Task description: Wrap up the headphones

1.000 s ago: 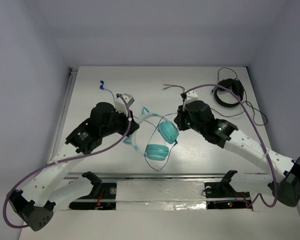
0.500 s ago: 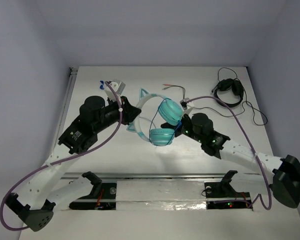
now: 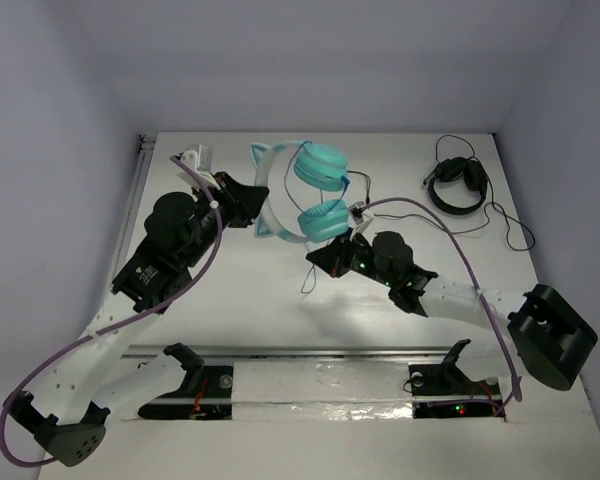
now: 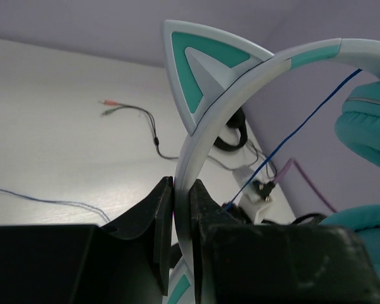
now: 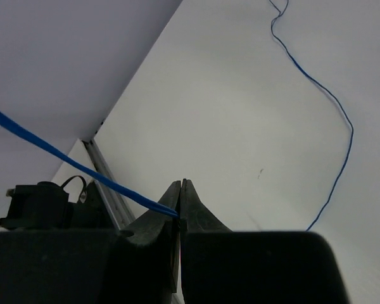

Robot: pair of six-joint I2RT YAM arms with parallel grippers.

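wrapping: early stage, no full cable (image 5: 50, 142) turn seen round the headphones (image 3: 322, 218)
left gripper (image 4: 182, 191): clamped on headphones
right gripper (image 5: 180, 191): pinching cable, just below headphones

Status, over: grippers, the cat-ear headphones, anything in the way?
Left gripper shut on headphones by the headband. Right gripper shut on blue cable, running straight. Black headphones far right, apart.

The white table (image 3: 265, 312) bears small black headphones (image 3: 474, 178) at its far right and a red-tipped cable (image 4: 142, 114).
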